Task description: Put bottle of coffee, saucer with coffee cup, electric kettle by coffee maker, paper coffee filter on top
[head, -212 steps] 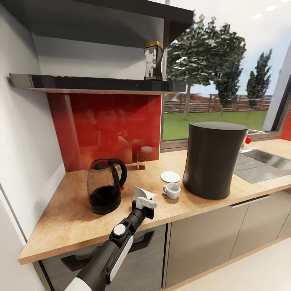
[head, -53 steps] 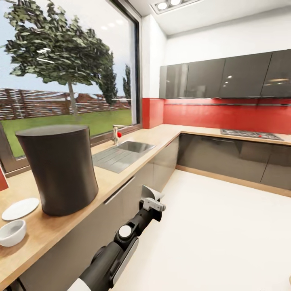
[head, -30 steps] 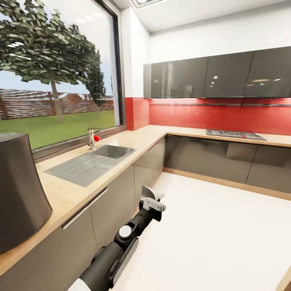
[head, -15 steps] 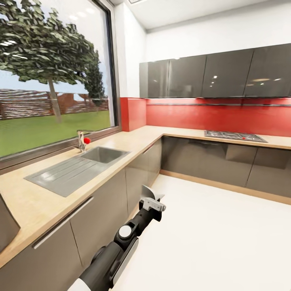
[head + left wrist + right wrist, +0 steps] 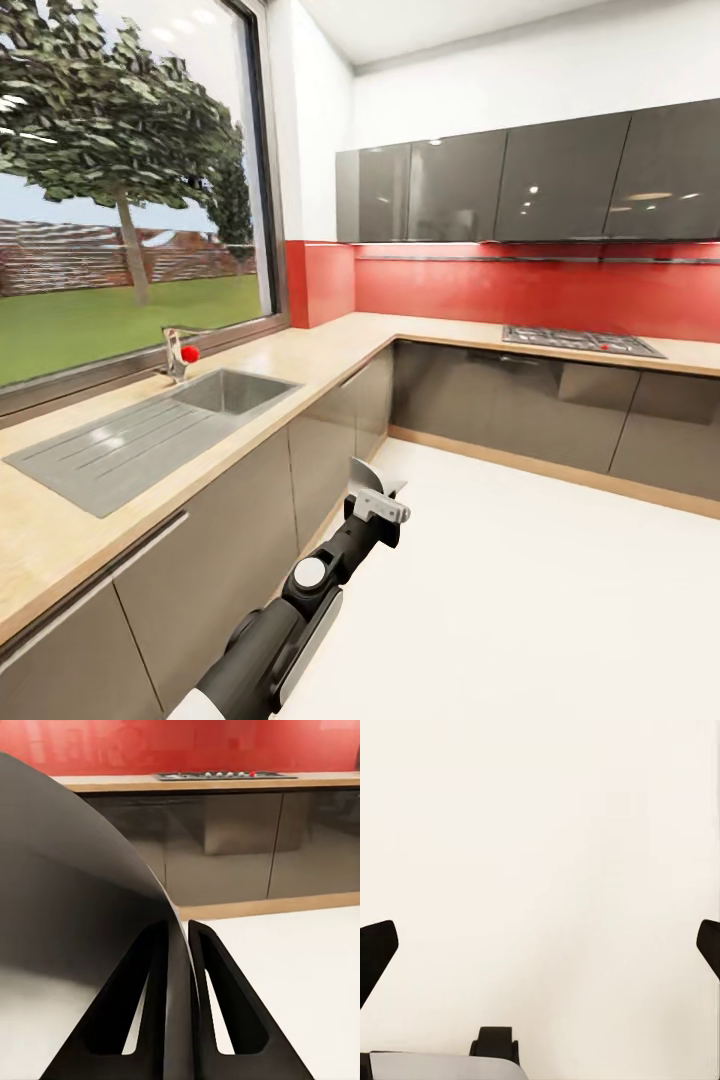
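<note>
My left gripper [image 5: 374, 494] is held out low over the floor in the head view, shut on the paper coffee filter [image 5: 367, 476], a thin white curved sheet standing up from the fingers. The left wrist view has the filter [image 5: 75, 907] pinched between the two black fingers [image 5: 225, 997], which are closed on its edge. My right gripper [image 5: 544, 945] is open, its fingertips far apart over bare pale floor. The kitchen countertop [image 5: 320, 355] runs along the left under the window. The coffee maker, bottle of coffee, saucer, coffee cup and electric kettle are out of view.
A steel sink [image 5: 230, 388] with a red-knobbed faucet [image 5: 178, 352] is set in the worktop. The counter turns a corner toward a gas hob [image 5: 580, 340] under dark wall cabinets [image 5: 520, 185]. White floor [image 5: 540, 590] lies open ahead and to the right.
The camera has swung right along the counter, so the coffee maker, cup and saucer have passed out at the left. The left arm keeps the same pose, still holding the filter.
</note>
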